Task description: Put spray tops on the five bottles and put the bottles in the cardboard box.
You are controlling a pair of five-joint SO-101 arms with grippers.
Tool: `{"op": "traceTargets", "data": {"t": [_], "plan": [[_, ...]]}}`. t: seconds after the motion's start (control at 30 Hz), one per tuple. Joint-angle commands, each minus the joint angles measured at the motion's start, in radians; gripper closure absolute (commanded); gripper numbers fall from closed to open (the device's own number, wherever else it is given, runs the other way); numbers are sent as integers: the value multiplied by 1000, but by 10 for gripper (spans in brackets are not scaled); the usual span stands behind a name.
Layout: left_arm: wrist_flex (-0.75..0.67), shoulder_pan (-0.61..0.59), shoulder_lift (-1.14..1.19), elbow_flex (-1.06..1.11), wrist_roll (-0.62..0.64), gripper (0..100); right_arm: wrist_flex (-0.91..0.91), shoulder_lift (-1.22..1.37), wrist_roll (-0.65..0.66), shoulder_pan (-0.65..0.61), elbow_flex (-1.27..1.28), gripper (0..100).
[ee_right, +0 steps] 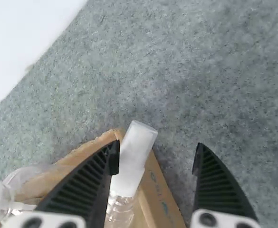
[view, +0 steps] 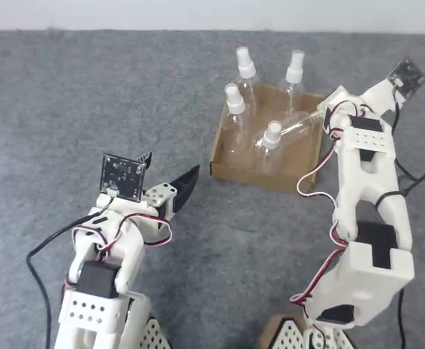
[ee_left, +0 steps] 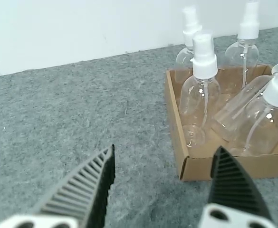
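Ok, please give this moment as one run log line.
left hand: open, over carpet, apart from cardboard box | right hand: open, spray top seen between jaws | box: four upright bottles, one leaning bottle

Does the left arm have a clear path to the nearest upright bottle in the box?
Probably yes: the left claw is open, bare carpet lies before the cardboard box, though the leaning bottle crowds the upright bottle.
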Motion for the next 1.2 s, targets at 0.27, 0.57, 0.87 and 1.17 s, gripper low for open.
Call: {"op": "traceTargets", "data": {"t": [0.27,0.57,0.87,1.17], "plan": [[-25,-6,-11,-10,-3,699,-1,-22,-110,-41,-12,799],[-25,-3,-11,-8,-3,699,-117,-21,-127,-45,-5,804],[-25,-2,-11,-8,-3,699,-133,58,-127,-44,-21,805],[-25,-2,-11,-8,-3,699,-133,56,-123,-27,-29,992]]}}
